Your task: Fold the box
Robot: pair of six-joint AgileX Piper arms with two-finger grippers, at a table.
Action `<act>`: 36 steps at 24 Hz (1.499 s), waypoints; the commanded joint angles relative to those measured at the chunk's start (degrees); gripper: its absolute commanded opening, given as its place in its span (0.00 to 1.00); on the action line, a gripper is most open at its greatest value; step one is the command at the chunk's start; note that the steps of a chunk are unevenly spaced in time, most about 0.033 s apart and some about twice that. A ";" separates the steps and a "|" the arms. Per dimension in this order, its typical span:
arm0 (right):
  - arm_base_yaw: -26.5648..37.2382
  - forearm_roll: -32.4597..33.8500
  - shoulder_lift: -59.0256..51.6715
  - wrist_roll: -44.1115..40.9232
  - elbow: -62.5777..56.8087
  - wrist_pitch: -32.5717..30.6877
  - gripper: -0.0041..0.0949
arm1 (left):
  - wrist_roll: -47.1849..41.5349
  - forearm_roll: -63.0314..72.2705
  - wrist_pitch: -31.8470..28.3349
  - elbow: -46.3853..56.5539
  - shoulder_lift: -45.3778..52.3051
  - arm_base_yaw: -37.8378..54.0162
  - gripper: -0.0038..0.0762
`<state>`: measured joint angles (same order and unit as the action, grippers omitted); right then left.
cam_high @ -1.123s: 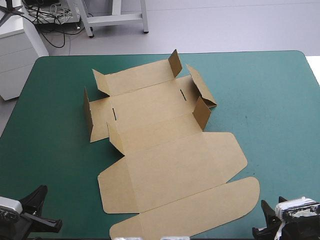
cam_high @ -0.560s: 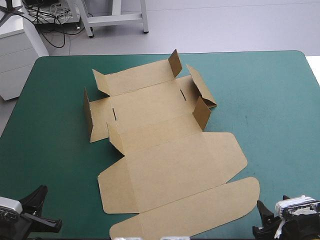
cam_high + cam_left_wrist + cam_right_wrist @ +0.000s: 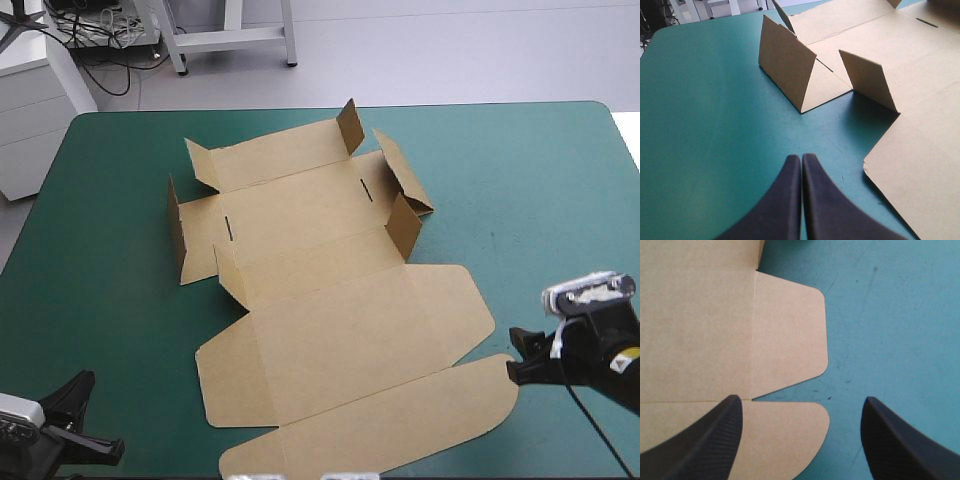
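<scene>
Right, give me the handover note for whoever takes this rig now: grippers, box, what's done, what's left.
Left gripper: shut, empty, over the teal-green cover by the table's near left corner, clear of the box.
Right gripper: open, empty, over the rounded right ends of the box's two near flaps.
Box: mostly flat mid-table; the small side flaps on its far half stand up.
Done: no wall raised or tucked.
Left: probably all the folding, meaning raise the walls and tuck the flaps.
</scene>
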<state>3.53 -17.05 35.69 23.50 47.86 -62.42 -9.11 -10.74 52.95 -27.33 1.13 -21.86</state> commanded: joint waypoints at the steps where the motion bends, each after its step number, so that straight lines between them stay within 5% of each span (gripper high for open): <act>1: -0.01 -2.79 7.62 2.04 6.72 2.73 0.67 | -0.59 -0.65 -4.23 -1.35 0.47 -0.22 0.04; 10: -0.90 -10.34 30.40 6.93 22.19 -0.41 0.60 | -0.59 -0.65 -4.23 -1.35 0.47 -0.22 0.04; 17: -18.33 8.48 49.09 -3.25 38.19 1.86 0.60 | -0.59 -0.65 -4.23 -1.35 0.47 -0.22 0.04; 30: -23.16 12.29 75.89 -5.57 64.77 -9.44 0.60 | -0.59 -0.65 -4.23 -1.35 0.47 -0.22 0.04; 36: -26.15 15.20 80.17 -5.83 66.81 -9.44 0.60 | -0.59 -0.65 -4.23 -1.35 0.47 -0.22 0.04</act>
<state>-21.70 -3.17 118.00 17.85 112.50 -70.51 -9.11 -10.74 52.90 -27.33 1.13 -21.86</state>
